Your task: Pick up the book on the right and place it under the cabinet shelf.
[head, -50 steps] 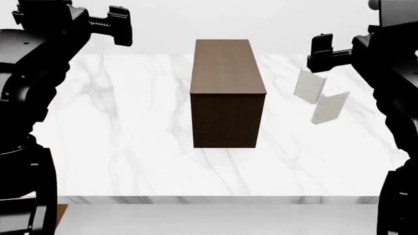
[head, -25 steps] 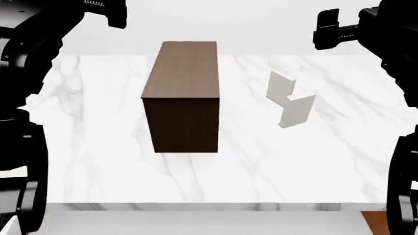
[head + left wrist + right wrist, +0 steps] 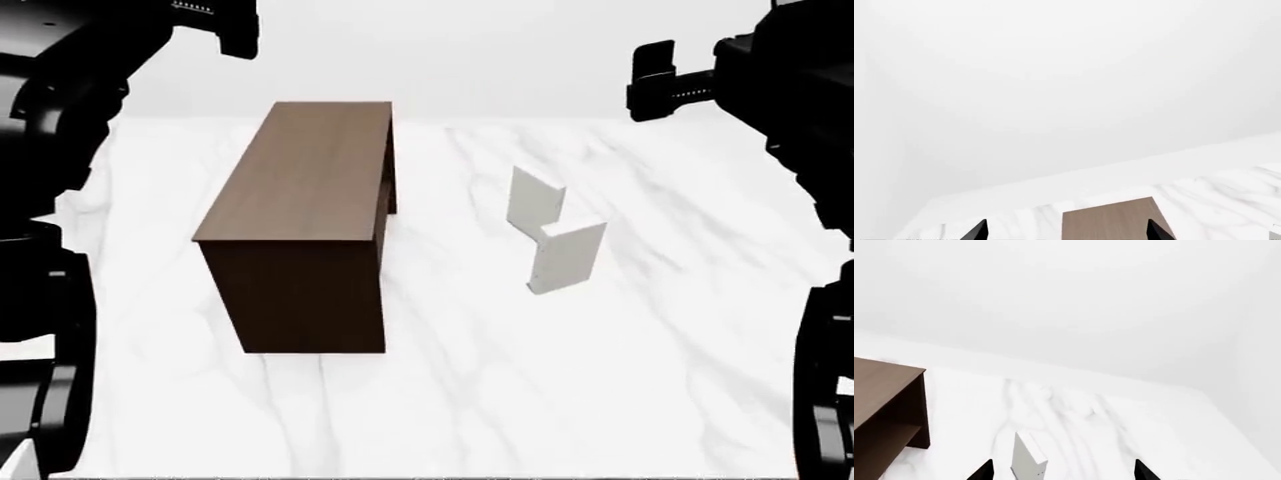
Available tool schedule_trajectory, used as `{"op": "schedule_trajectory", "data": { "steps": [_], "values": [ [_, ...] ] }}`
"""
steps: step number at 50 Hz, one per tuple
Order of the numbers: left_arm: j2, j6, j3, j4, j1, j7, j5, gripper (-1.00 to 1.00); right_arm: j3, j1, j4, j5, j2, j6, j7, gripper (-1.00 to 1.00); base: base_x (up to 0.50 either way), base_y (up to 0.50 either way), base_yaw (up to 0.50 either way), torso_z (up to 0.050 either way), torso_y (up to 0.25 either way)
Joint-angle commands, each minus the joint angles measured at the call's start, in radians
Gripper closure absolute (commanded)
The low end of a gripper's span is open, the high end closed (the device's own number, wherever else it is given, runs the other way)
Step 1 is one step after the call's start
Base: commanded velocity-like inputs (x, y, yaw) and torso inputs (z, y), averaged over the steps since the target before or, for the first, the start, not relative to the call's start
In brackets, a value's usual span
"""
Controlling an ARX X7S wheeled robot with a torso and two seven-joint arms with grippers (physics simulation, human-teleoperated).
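Approach step, nothing picked yet: thin whitish rectangular book [image 3: 566,256] stands on the white marble table [image 3: 641,380] at 3 o'clock of the long dark brown wood-grain cabinet [image 3: 300,215], touching the greyer-beige book [image 3: 534,205] at its 11 o'clock. Right gripper [image 3: 651,85] hangs high at 1 o'clock of the books, left gripper [image 3: 240,35] raised too; both released, holding nothing. Next move calls for lowering the right gripper onto the nearer book. Only the right wrist view shows the cabinet shelf [image 3: 881,442] inside the open side; head view hides it

We see a dark brown wood-grain cabinet [image 3: 300,225], two whitish books [image 3: 566,256], and a white grey-veined marble table [image 3: 641,350].
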Motion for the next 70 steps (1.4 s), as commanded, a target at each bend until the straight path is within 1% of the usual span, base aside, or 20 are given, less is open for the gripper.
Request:
{"op": "schedule_trajectory", "data": {
  "steps": [1,6,44,57,62,70],
  "values": [
    [-0.012,0.008,-0.001,-0.006,-0.001,0.002,0.002,-1.0,-0.048,-0.002,-0.012,0.012,0.006,0.007,-0.029,-1.0,0.0,0.0,0.0,0.0,0.0],
    [-0.018,0.001,-0.003,0.003,-0.001,0.002,-0.001,-1.0,-0.053,0.004,-0.009,0.014,-0.001,0.008,-0.029,-1.0,0.3,0.0,0.0,0.0,0.0],
    [-0.027,0.004,-0.007,0.013,-0.003,-0.004,-0.01,-1.0,-0.049,-0.011,-0.024,0.031,-0.008,0.031,-0.019,-1.0,0.5,0.0,0.0,0.0,0.001],
    [-0.029,-0.003,-0.004,0.017,-0.01,-0.005,-0.012,-1.0,-0.051,-0.013,-0.031,0.039,0.0,0.039,-0.024,-1.0,0.03,0.0,0.0,0.0,0.001],
    [-0.033,-0.005,-0.005,0.023,-0.006,-0.005,-0.014,-1.0,-0.037,-0.018,-0.04,0.04,-0.002,0.098,-0.002,-1.0,0.12,0.0,0.0,0.0,0.0],
    [-0.044,0.006,-0.007,0.016,-0.001,-0.005,-0.012,-1.0,0.002,-0.043,-0.148,0.057,0.004,0.314,0.051,-1.0,0.0,0.0,0.0,0.0,0.001]
  ]
}}
